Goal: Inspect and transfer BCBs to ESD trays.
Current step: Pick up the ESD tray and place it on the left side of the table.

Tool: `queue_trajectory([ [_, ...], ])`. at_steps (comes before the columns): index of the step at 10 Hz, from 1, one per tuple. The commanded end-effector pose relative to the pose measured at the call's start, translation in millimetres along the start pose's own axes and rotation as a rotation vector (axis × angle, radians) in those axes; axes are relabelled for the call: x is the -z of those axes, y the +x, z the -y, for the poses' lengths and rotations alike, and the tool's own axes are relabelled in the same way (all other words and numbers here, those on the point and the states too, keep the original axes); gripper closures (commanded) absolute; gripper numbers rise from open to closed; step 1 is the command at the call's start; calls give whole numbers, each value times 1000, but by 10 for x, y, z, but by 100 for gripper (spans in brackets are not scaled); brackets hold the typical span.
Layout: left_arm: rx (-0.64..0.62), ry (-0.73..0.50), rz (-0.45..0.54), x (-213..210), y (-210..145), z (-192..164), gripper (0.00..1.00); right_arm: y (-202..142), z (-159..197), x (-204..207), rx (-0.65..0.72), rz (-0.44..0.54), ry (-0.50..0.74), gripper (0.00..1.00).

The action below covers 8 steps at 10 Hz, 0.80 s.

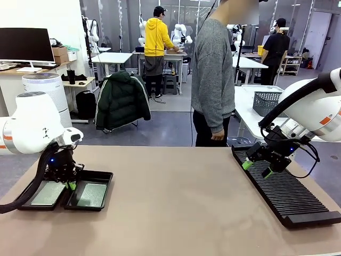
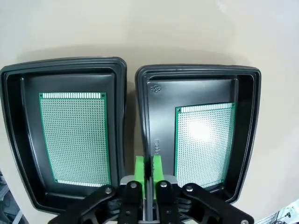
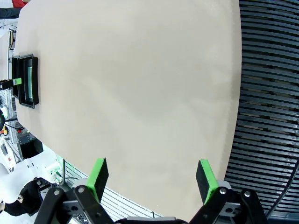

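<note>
While both ESD trays (image 2: 74,135) sit side by side near the tabletop's (image 1: 176,202) left edge, each holding one BCB (image 2: 204,140), the left end effector (image 2: 148,165) hovers between them, nearly clenched, the right-hand tray's rim between its pads; the right end effector (image 3: 152,175) is released above the slotted rack (image 1: 287,192).

My two arms (image 1: 32,125) are glossy white rounded shells with orange bands near the joints and thick black cables trailing from the wrists. Each ends in a black gripper of bolted metal links, silver screw heads showing, tipped with bright green pads (image 3: 99,173). A small blue light glows on my left wrist (image 1: 51,159).
</note>
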<state>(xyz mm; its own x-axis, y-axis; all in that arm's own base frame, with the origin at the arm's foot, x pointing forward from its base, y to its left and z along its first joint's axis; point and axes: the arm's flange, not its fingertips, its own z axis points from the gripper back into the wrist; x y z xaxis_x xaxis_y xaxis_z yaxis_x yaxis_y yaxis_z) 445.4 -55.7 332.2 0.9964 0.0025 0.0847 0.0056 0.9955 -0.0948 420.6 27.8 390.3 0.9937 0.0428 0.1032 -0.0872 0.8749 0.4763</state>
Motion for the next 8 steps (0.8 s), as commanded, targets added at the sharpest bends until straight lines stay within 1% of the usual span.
queue_trajectory([
  [1, 11, 16, 4, -8, -33, -45, 76, -6, -12, -7, 6, 1, 2, 0],
  [3, 16, 12, 8, -37, -34, -11, 59, -6, -12, -7, 6, 1, 2, 0],
  [8, 26, 10, 38, -249, -70, 66, 11, -6, -12, -7, 6, 1, 2, 0],
])
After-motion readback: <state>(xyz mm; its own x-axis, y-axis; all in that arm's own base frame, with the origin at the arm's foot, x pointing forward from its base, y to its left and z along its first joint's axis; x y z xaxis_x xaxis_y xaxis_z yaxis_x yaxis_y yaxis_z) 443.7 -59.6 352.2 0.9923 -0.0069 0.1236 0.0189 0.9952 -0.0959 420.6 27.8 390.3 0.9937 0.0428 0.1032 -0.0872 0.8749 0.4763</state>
